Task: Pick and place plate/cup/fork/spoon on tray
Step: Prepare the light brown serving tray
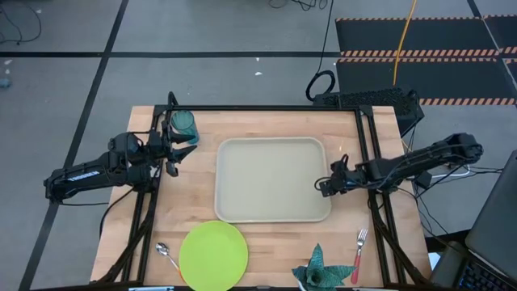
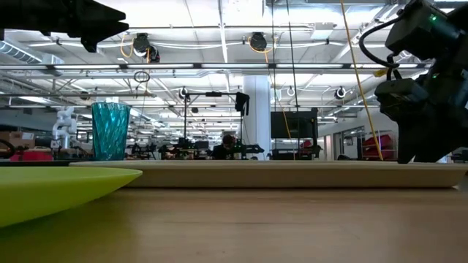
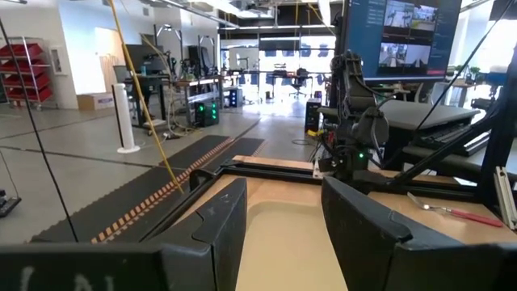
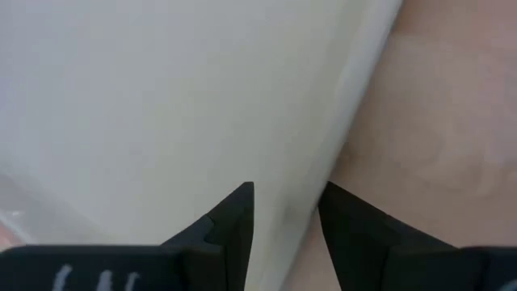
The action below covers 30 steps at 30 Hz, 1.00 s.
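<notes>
High view: the tray (image 1: pixel 272 179) lies mid-bench (image 1: pixel 266 250) and serves as landmark. Left arm reaches in from the tray's left, roughly level, elbow outward; left tool (image 1: pixel 172 150) sits just left of the tray's far-left corner, close beside the cup (image 1: pixel 184 124), which stands upright off the tray at that corner. Cannot tell from here whether the tool touches the cup. Right arm stretches in from the tray's right, forearm low and nearly straight; right tool (image 1: pixel 325 184) is at the tray's right rim. Plate (image 1: pixel 213 254) lies off the tray, just beside its near-left corner; spoon (image 1: pixel 167 255) left of the plate; fork (image 1: pixel 358 255) off the tray's near-right corner, next to a spiky teal leafy object (image 1: pixel 319 272). Low view: cup (image 2: pixel 110 131) upright beyond the tray's left end, plate (image 2: pixel 58 188) edge in front; right arm's dark body hangs over the tray's right end. Left wrist view: left tool (image 3: pixel 283 234) fingers partly apart with nothing between them, pointing level across the tray (image 3: pixel 283 242) toward the right arm; fork (image 3: pixel 452 212) lies on the bench beyond. Right wrist view: right tool (image 4: pixel 287 214) pointing steeply down, fingers partly apart, straddling the tray rim (image 4: pixel 339 105), one finger over the tray floor, one over bare wood; contact with the rim cannot be told.
</notes>
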### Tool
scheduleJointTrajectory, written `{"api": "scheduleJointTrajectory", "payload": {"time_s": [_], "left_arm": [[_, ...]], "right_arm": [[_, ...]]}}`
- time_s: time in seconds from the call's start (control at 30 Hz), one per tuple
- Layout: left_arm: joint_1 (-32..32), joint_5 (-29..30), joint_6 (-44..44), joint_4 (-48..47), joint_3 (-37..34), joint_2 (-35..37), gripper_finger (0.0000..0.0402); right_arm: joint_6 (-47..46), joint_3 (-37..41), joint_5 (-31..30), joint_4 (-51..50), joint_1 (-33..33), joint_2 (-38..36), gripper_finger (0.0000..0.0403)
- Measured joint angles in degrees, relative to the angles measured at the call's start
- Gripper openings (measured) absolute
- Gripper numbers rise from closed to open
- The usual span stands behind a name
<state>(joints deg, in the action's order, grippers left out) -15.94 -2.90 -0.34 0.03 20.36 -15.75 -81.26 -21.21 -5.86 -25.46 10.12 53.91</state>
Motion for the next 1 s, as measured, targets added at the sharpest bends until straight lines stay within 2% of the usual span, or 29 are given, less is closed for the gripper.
{"api": "scheduleJointTrajectory", "payload": {"time_s": [0.67,1.0], "left_arm": [[0.0,0.0,-0.3,-0.4,0.0,0.0,0.0166],[0.0,0.0,-0.5,-0.6,0.0,0.0,0.0166]], "right_arm": [[-2.8,0.0,0.1,1.8,5.0,0.0,0.013],[-2.0,0.0,-0.8,1.8,5.5,0.0,0.013]]}}
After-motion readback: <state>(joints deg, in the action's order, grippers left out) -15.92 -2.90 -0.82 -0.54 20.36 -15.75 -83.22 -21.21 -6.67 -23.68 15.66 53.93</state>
